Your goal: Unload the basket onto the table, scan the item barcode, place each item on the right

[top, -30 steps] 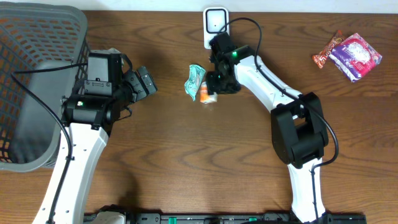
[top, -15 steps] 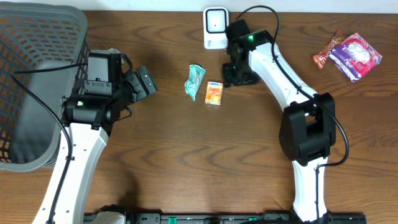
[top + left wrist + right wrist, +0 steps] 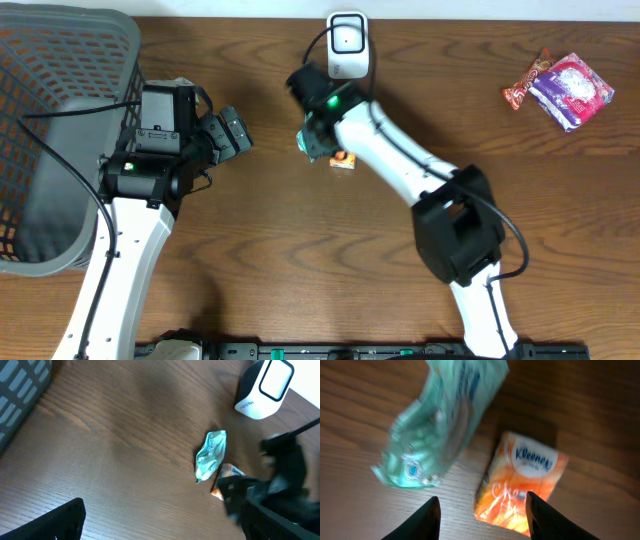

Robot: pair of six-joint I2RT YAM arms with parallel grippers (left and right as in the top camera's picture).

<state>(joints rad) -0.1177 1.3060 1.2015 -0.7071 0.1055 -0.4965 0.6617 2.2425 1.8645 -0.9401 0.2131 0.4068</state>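
Note:
A teal packet [image 3: 440, 420] and an orange Kleenex tissue pack [image 3: 522, 482] lie side by side on the wooden table. My right gripper [image 3: 482, 512] hovers low over them, open, with nothing between its fingers; its right finger [image 3: 545, 520] overlaps the tissue pack's edge. Overhead, that gripper [image 3: 318, 138] covers most of the teal packet [image 3: 303, 143], and the tissue pack [image 3: 343, 160] peeks out below it. The white scanner [image 3: 347, 42] stands at the back edge. My left gripper [image 3: 228, 132] is open and empty, well left of the items.
A large grey basket [image 3: 60, 60] fills the left side. Two snack packets [image 3: 565, 88] lie at the back right. In the left wrist view the right arm [image 3: 280, 490] is a dark blur beside the teal packet [image 3: 211, 455], with the scanner [image 3: 262, 387] beyond.
The right gripper left the tissue pack on the table, drew away to the right, then swung left over the teal packet. The left arm stayed still.

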